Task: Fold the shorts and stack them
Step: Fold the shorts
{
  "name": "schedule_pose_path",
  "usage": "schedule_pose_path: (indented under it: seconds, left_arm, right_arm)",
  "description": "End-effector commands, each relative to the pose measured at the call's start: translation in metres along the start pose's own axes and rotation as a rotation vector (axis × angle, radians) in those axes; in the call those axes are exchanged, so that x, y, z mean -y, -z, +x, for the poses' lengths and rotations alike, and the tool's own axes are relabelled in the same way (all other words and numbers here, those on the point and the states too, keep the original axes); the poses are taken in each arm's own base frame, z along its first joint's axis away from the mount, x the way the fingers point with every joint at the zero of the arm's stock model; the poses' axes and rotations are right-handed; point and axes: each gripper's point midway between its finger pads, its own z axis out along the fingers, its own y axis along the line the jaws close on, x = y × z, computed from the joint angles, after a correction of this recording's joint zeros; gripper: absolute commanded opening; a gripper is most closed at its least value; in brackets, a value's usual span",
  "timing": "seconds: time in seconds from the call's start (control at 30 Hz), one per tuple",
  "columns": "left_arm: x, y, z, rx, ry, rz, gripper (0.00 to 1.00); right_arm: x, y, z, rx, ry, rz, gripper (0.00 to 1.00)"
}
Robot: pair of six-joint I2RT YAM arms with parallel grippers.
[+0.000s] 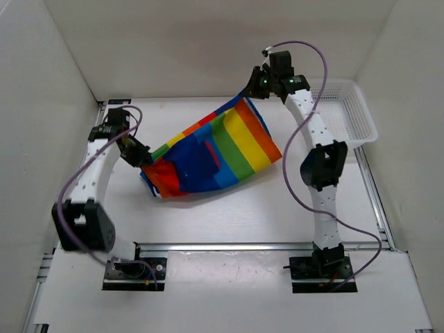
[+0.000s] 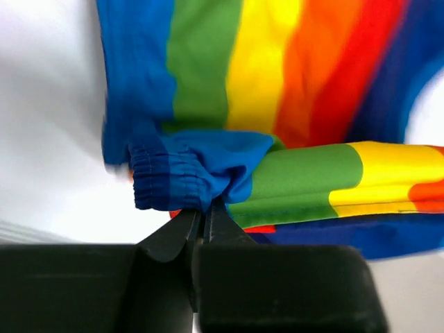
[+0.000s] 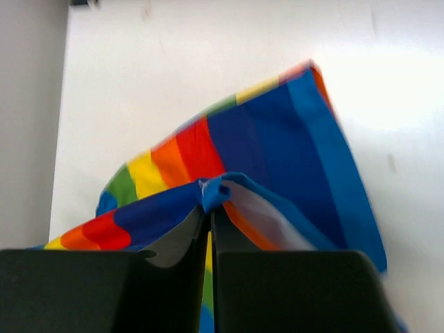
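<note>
The rainbow-striped shorts [image 1: 215,149] hang stretched between my two grippers above the middle of the table, their lower part sagging onto it. My left gripper [image 1: 142,158] is shut on the blue gathered waistband [image 2: 173,182] at the shorts' left end. My right gripper [image 1: 251,91] is raised at the back and shut on a blue corner of the fabric [image 3: 216,191]. In the right wrist view the shorts [image 3: 277,146] drape down from the jaws toward the table.
A white plastic mesh basket [image 1: 350,111] stands at the back right, just right of the right arm. White walls enclose the table on the left, back and right. A metal rail [image 1: 229,245] runs across the front near the arm bases.
</note>
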Motion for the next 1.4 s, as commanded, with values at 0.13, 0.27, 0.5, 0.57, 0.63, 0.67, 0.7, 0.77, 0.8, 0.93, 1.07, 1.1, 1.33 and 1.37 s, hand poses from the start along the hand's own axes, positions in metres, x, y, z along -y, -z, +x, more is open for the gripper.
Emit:
schedule_pose_path:
  seconds: [0.13, 0.27, 0.5, 0.57, 0.63, 0.67, 0.7, 0.77, 0.8, 0.93, 1.07, 1.1, 1.33, 1.37]
  left_arm:
    - [-0.001, -0.099, -0.101, -0.052, -0.115, -0.231, 0.46]
    - [-0.002, -0.100, -0.106, -0.037, -0.135, -0.243, 0.64]
    - [-0.030, -0.055, -0.079, 0.036, -0.153, -0.228, 0.81]
    - [-0.043, -0.059, -0.058, -0.001, -0.160, -0.206, 0.79]
    - [-0.046, -0.067, -0.038, -0.063, -0.153, -0.165, 0.79]
    - [-0.055, -0.077, -0.026, -0.099, -0.139, -0.170, 0.81]
    - [-0.058, -0.080, -0.020, -0.118, -0.136, -0.168, 0.83]
    - [-0.068, -0.090, -0.004, -0.165, -0.129, -0.191, 0.87]
    - [-0.066, -0.091, -0.006, -0.159, -0.130, -0.185, 0.89]
    - [-0.069, -0.097, -0.002, -0.172, -0.118, -0.184, 0.92]
    - [-0.066, -0.114, 0.002, -0.206, -0.124, -0.185, 0.84]
    - [-0.061, -0.118, 0.001, -0.205, -0.133, -0.180, 0.79]
    - [-0.050, -0.140, -0.019, -0.193, -0.157, -0.194, 0.11]
    - [-0.048, -0.143, -0.021, -0.194, -0.157, -0.195, 0.10]
  right_arm:
    - [0.022, -0.061, -0.065, 0.185, 0.019, -0.101, 0.89]
    - [0.049, -0.039, -0.032, 0.143, 0.029, 0.041, 0.95]
    - [0.101, 0.025, 0.045, 0.056, -0.045, 0.234, 0.98]
    - [0.115, 0.032, 0.067, -0.008, -0.131, 0.231, 0.98]
    - [0.129, 0.036, 0.100, -0.075, -0.196, 0.245, 0.98]
    - [0.134, 0.035, 0.112, -0.100, -0.206, 0.256, 0.98]
    - [0.134, 0.035, 0.123, -0.127, -0.216, 0.246, 0.99]
    - [0.133, 0.031, 0.129, -0.154, -0.212, 0.223, 0.99]
    - [0.137, 0.025, 0.137, -0.181, -0.223, 0.220, 0.99]
    - [0.128, 0.000, 0.159, -0.265, -0.219, 0.191, 0.99]
    - [0.118, -0.029, 0.165, -0.295, -0.200, 0.172, 0.99]
    - [0.122, -0.040, 0.171, -0.311, -0.207, 0.185, 0.99]
    - [0.110, -0.092, 0.142, -0.261, -0.191, 0.165, 0.85]
    - [0.110, -0.098, 0.141, -0.264, -0.192, 0.152, 0.70]
